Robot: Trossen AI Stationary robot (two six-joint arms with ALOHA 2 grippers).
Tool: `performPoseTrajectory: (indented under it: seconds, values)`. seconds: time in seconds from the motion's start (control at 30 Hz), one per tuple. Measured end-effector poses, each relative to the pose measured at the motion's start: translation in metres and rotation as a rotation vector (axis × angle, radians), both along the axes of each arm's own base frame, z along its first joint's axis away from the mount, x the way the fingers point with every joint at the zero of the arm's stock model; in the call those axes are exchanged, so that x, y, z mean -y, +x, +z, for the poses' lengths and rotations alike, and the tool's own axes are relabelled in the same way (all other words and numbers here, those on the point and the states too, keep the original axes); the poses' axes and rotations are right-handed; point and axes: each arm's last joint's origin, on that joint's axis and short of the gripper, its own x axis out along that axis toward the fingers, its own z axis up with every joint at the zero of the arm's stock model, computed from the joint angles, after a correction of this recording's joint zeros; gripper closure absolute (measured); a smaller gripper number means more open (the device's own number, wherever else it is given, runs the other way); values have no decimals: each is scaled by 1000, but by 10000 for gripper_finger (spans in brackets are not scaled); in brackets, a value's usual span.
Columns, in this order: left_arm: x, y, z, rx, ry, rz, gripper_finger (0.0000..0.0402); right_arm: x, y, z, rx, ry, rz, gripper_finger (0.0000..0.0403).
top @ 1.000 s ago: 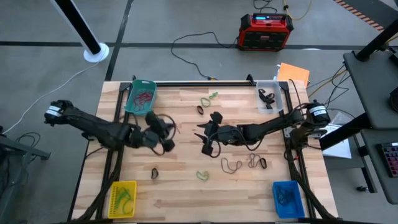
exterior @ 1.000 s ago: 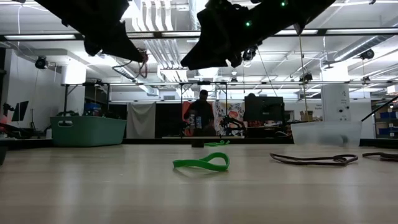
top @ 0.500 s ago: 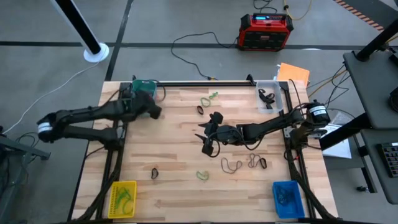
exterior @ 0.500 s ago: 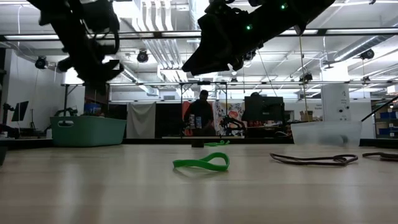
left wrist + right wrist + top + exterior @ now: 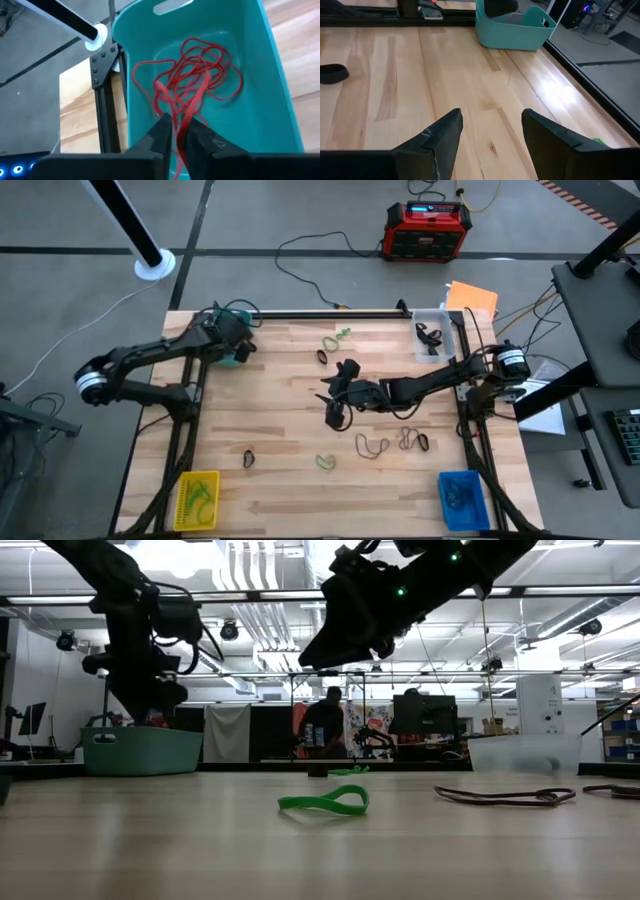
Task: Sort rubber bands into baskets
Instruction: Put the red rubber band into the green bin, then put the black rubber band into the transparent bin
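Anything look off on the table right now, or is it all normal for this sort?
Nothing stands out. Loose rubber bands lie flat on the table, waiting to be sorted. The left end effector is over the teal basket, a red band between its fingers. The right end effector is open mid-table.

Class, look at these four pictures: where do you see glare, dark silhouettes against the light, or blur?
Low view: both arms are dark silhouettes against bright ceiling lights; the near tabletop is blurred. Right wrist view: white glare on the wood in front of the teal basket. Left wrist view: the fingers are soft, the red rubber bands clear.
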Motion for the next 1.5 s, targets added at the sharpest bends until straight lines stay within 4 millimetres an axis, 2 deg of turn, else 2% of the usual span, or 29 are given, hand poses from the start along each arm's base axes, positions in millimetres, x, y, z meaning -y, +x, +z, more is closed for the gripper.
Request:
performPoseTrajectory:
  seconds: [0.3,0.47,0.63,0.9,1.0,1.1,1.2,1.3,1.5]
  values:
    - [0,4,-4,-56,-19,-51,277,4,-1,-3,-21,11,-17,202]
    - [16,7,5,-24,6,-129,257,5,-3,-7,-50,16,-23,202]
    - [50,18,19,110,56,-263,256,9,-6,-12,-102,42,-53,202]
    - [134,43,29,349,64,-666,256,22,-10,-18,-138,119,-139,202]
    - [164,47,29,387,96,-800,256,29,-11,-19,-130,154,-181,202]
    - [185,44,31,386,144,-882,256,42,-12,-18,-93,219,-258,202]
    - [196,40,32,380,207,-920,256,60,-11,-15,-58,289,-305,202]
    - [198,37,33,335,260,-957,256,77,-8,-9,-31,340,-308,202]
    - [196,35,31,228,361,-979,256,101,17,-7,-83,365,-311,202]
